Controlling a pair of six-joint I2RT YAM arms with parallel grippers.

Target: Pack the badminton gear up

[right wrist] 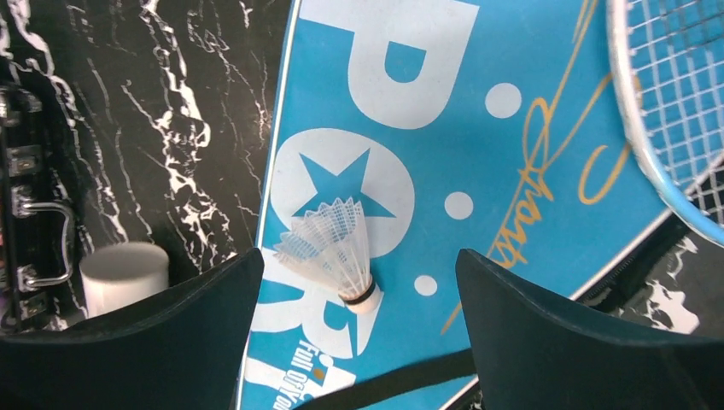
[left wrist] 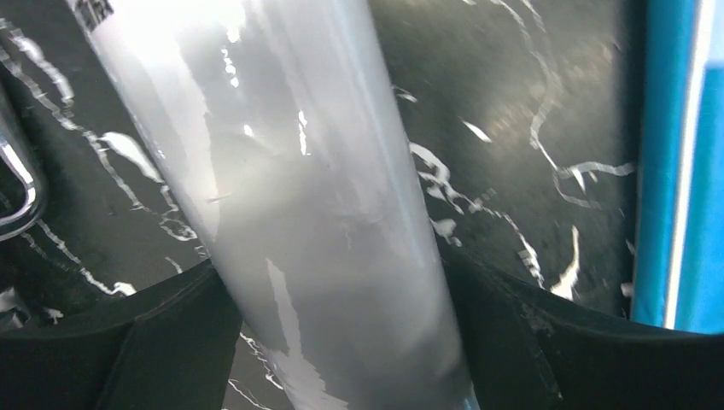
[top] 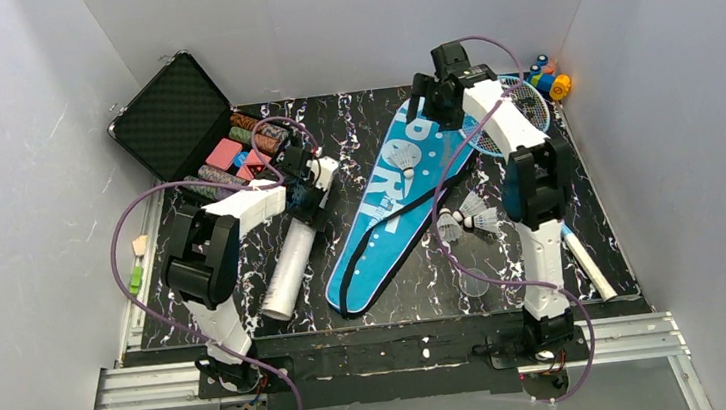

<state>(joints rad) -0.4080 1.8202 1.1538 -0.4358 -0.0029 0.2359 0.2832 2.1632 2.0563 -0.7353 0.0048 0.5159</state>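
Observation:
The long white tube lies slanted on the black marbled table. My left gripper is closing on its far end; in the left wrist view the tube lies between the open fingers of my gripper. The blue SPORT bag lies flat with its black strap. One white shuttlecock rests on it. My right gripper hovers open above that shuttlecock, a finger on each side. A blue-framed racket lies by the bag. Three more shuttlecocks sit right of the bag.
An open black case of coloured chips stands at the back left. An orange-and-blue toy is at the back right corner. A white racket grip lies near the right edge. Small green pieces lie off the table's left edge.

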